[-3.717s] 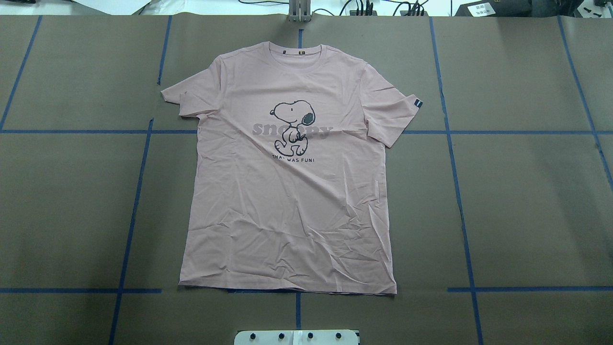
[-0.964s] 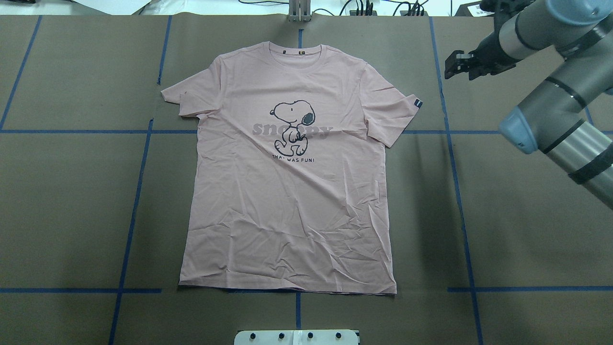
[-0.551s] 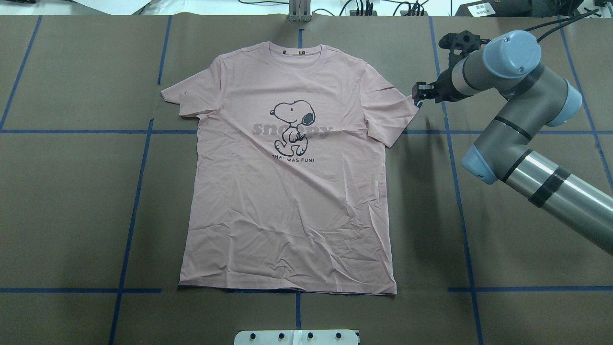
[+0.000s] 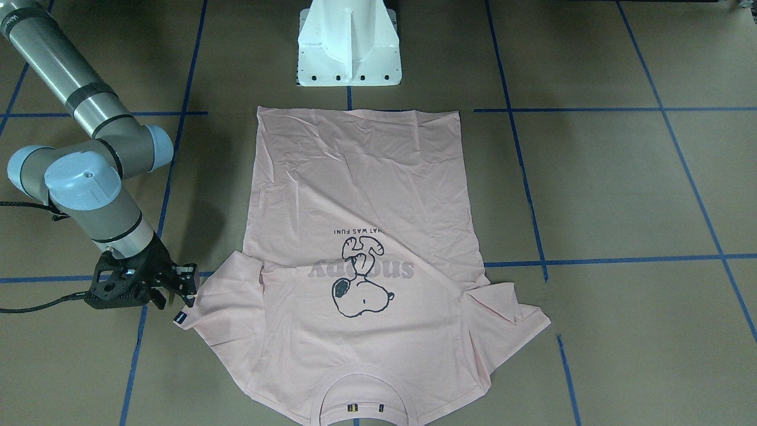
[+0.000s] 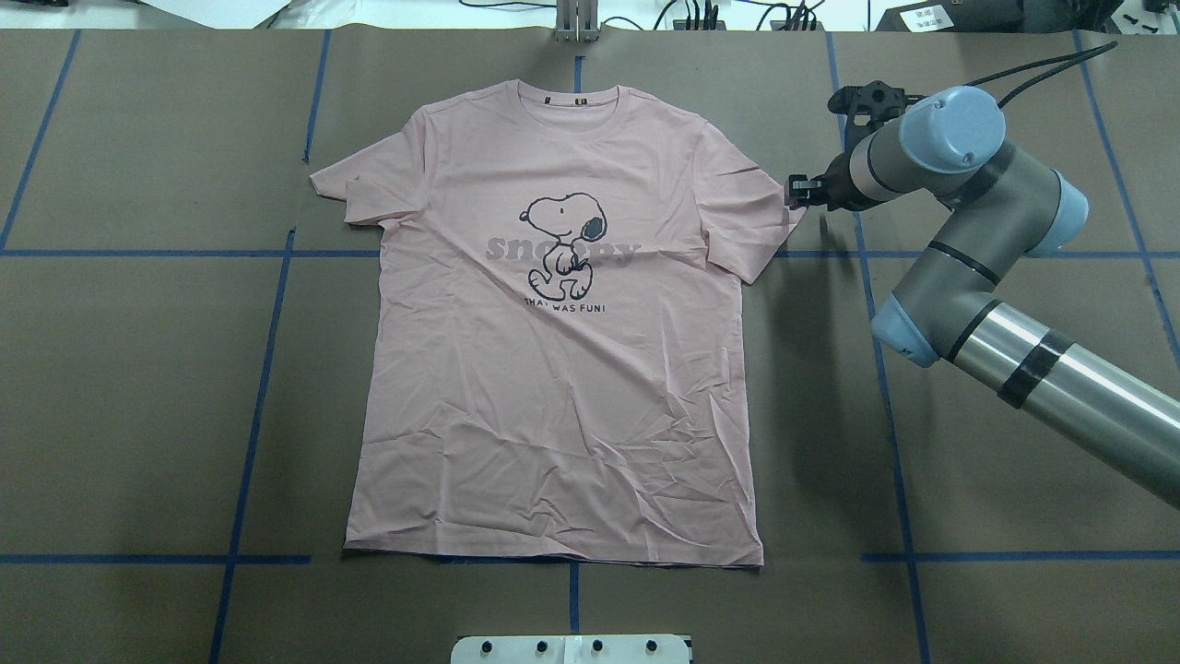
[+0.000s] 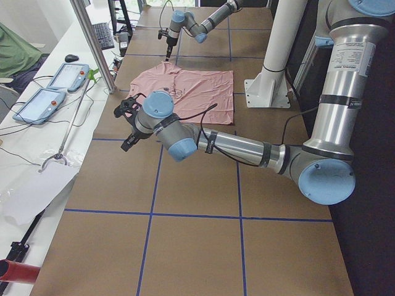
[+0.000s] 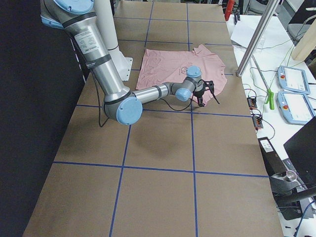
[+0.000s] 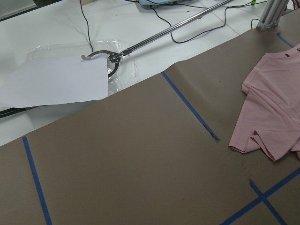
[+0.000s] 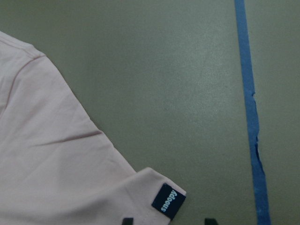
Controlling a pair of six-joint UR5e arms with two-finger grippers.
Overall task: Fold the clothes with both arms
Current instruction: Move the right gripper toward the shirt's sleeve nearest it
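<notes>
The table (image 5: 138, 387) is covered in matte brown paper crossed by a grid of blue tape (image 9: 248, 93). In its middle the pale pink T-shirt (image 5: 553, 397) lies flat and face up, collar (image 5: 576, 97) away from the robot, its soft knit finely creased toward the hem. The right arm (image 5: 968, 267) reaches in low to the shirt's tagged sleeve, and the left arm (image 6: 234, 145) stretches over bare paper. The overhead view does not show the left arm at all. The left gripper (image 6: 128, 126) hangs well apart from the shirt, and whether its fingers are parted cannot be told. Its wrist view shows the other sleeve (image 8: 262, 140), rumpled at its edge. The right gripper (image 5: 800, 191) sits at the sleeve corner. Its wrist view shows its fingertips (image 9: 126, 221) spread apart, one over pink cloth, the other over paper. The small black sleeve tag (image 9: 168, 201) lies between them, and nothing is clasped.
</notes>
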